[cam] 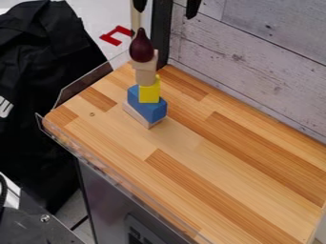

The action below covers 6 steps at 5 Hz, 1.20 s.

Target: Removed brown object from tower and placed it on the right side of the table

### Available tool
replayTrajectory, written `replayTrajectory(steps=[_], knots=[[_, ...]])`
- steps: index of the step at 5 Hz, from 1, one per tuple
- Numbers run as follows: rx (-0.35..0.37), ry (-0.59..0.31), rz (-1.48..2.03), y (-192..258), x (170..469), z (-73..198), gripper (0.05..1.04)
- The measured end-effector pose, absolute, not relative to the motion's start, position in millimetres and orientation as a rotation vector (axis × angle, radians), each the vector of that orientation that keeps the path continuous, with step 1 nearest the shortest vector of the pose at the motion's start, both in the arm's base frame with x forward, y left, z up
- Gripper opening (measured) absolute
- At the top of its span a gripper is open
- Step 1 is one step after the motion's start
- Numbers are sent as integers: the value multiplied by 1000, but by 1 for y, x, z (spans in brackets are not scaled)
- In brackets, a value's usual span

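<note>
With fingers point(193, 8) apart, ready for the brown object point(141, 46).
Centre first, grip gently, lift straight off the tower point(149, 93).

Smooth wood tabletop point(223, 176), glossy brown object point(141, 46), clear plastic edging point(86, 86), matt cloth point(41, 62).

Black gripper point(166, 13) hung at top edge of camera view, near middle of its width. Lower ends of both fingers point(193, 8) pointed down, dark and narrowing to tips. Fingers stood wide apart, one on picture's left of centre, other on right. Right-hand tip sat slightly lower in view.
</note>
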<state>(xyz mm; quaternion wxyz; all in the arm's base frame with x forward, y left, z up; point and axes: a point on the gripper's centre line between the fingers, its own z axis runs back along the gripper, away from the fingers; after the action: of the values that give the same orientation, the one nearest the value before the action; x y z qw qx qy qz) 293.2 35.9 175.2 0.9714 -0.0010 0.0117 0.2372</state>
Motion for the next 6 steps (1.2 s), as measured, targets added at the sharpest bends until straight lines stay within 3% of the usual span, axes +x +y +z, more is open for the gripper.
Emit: replayTrajectory(steps=[4, 6], knots=[[24, 50, 486, 45, 295, 171, 999], [5, 100, 591, 76, 278, 156, 999]])
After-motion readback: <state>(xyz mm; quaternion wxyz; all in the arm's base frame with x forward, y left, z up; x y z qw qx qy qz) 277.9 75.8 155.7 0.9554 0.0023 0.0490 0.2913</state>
